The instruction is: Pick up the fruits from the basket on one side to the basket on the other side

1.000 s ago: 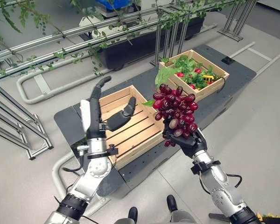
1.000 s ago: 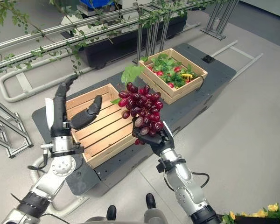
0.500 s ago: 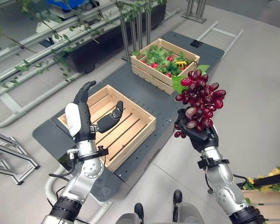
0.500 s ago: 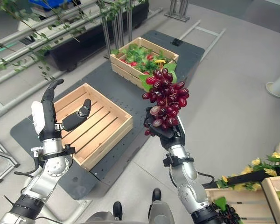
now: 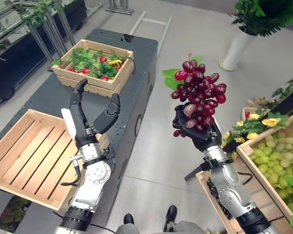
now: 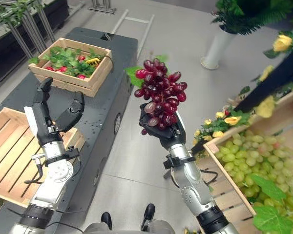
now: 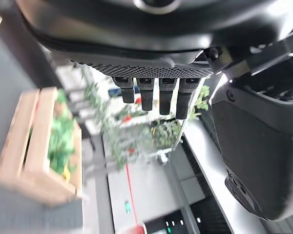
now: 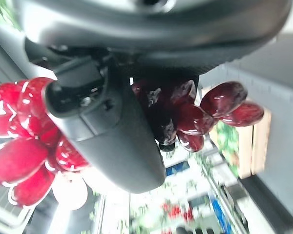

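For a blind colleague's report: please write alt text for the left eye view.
The right hand holds up a bunch of red grapes above the floor. The left hand is raised open beside an empty wooden crate; a crate of green grapes sits at right.

A long dark grey platform (image 5: 136, 73) stands on the pale grey floor (image 5: 195, 44). Two slatted wooden crates sit directly on its top, well apart. The far crate (image 5: 94, 68) is packed with green leaves and a few red fruits. The near crate (image 5: 27, 156) shows its bare slats. Off to the right, a white vase (image 5: 237, 46) with green foliage stands on the floor, and a wooden crate of green grapes (image 5: 278, 156) sits beside yellow flowers (image 5: 261, 119).
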Tool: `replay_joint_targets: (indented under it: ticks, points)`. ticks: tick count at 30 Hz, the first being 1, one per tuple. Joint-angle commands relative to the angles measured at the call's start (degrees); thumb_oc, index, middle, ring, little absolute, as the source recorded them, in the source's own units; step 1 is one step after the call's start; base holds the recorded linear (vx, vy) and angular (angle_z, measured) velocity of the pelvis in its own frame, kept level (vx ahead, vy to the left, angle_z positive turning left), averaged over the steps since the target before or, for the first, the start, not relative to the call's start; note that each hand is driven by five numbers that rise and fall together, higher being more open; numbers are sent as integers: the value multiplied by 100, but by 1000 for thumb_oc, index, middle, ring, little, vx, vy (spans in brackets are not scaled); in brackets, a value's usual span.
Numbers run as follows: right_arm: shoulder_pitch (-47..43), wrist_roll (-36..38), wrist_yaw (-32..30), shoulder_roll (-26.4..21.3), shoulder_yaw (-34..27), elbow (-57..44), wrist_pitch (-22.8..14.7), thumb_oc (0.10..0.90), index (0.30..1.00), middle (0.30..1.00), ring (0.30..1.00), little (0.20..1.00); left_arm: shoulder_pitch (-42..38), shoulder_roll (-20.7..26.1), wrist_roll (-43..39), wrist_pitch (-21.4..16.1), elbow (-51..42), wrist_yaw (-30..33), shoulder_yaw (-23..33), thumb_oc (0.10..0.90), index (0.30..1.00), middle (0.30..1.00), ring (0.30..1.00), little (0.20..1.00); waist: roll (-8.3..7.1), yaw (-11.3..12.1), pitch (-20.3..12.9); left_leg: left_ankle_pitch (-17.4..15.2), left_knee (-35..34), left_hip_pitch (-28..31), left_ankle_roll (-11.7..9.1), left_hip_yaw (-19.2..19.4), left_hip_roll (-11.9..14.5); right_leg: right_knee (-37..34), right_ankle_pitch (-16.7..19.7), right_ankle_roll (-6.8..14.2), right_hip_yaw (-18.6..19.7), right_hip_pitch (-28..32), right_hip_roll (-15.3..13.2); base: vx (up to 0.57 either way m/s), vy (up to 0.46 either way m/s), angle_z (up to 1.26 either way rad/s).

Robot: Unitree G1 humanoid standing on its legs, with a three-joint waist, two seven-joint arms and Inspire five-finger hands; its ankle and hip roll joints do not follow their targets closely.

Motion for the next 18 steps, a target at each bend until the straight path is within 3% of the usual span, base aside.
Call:
replay_joint_targets:
  ticks: [1,3,6,7,11,12,15,18]
  points:
    - [-356,216,922,24,-473,-738,-452,400,300,300,300,300,-422,275,-145,-879,-350,-91,-78,800,900,900,900,900,19,-79,-732,341,-214,-604,103,9,-216,6,-292,412,167,419,-201,-59,-65,-4]
    - [-297,358,1210,-44,-572,-718,-337,400,300,300,300,300,-425,276,-245,-959,-345,-51,-124,800,900,900,900,900,-25,-105,-736,250,9,-647,97,-250,-249,6,-289,348,335,380,-162,-30,-35,-4]
    - [-306,667,1772,-110,-666,-613,-19,400,300,300,300,300,-384,265,-287,-995,-443,-42,-113,800,900,900,900,900,-134,-25,-700,8,647,-903,93,-1176,-351,6,-212,256,792,351,-159,-5,8,-35]
    - [-353,692,1950,-130,-642,-592,174,400,300,300,300,300,-360,270,-311,-924,-526,-25,-67,800,900,900,900,900,-159,48,-689,-71,773,-957,132,-1713,-456,6,-176,235,1035,349,-156,12,93,-42]
    - [-555,901,2373,-221,-426,-553,717,400,300,300,300,300,-236,344,-284,-866,-666,86,89,800,900,900,900,900,-108,136,-712,13,436,-754,183,-2520,-457,17,-176,208,1542,301,-128,3,244,-62]
    - [-615,1000,2419,-260,-347,-488,1162,400,300,300,300,300,-204,394,-246,-859,-704,120,122,800,900,900,900,900,-68,145,-723,30,326,-672,178,-2675,-448,40,-199,235,1715,280,-135,-4,324,-93]
    - [-563,1140,2400,-363,-290,-439,1149,400,300,300,300,300,-221,434,-207,-867,-685,2,114,800,900,900,900,900,5,79,-734,-1,189,-529,175,-2420,-401,49,-183,362,1726,268,-276,-6,386,-104]
    - [-361,1326,2397,-275,-249,-443,1216,400,300,300,300,300,-221,473,-315,-927,-628,-297,42,800,900,900,900,900,95,-1,-706,-88,45,-447,267,-2210,-552,226,-90,644,1793,63,-588,-24,425,-83]
